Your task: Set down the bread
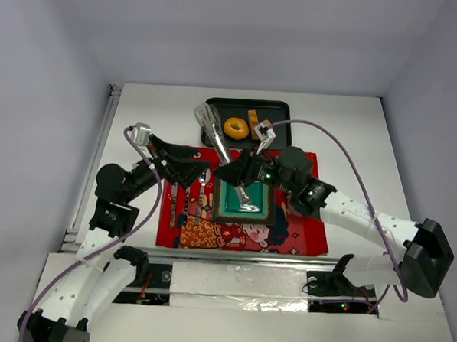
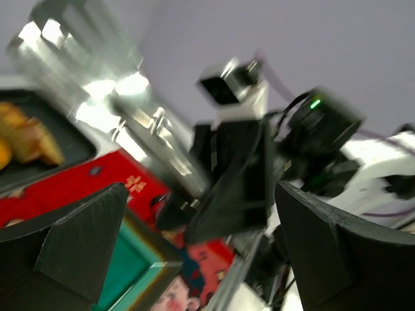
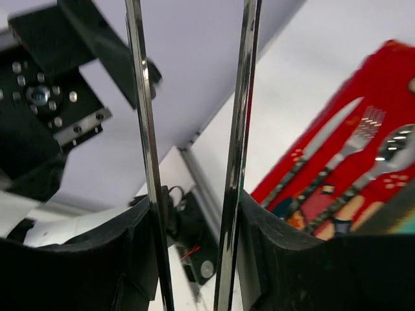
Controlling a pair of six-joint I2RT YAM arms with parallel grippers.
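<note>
1. At the far middle of the white table (image 1: 139, 113) we see a black rectangular tray (image 1: 277, 116). The golden-brown ring-shaped bread (image 1: 235, 128) lies in it. A golden long, rectangular bread slice (image 1: 252, 116) sits just beside the ring, on its right.
2. We cannot make out a third piece; the left wrist view is blurred.
3. Silver metal tongs (image 1: 217, 140) have their head over the tray's left part, beside the ring. Their handle end reaches back over a teal square plate with a dark rim (image 1: 249, 209).
4. The right gripper (image 1: 232, 173) is clamped on the tongs. In the right wrist view we see both tong arms pressed between its black fingers (image 3: 285, 259).
5. The left gripper (image 1: 192, 167) is released, jaws spread wide with nothing between them. It hovers just left of the tongs, above a red patterned cloth placemat (image 1: 302, 236).
6. A steel knife (image 3: 318, 146), steel fork (image 3: 366, 123) and steel spoon (image 3: 394, 148) lie side by side on the placemat.
</note>
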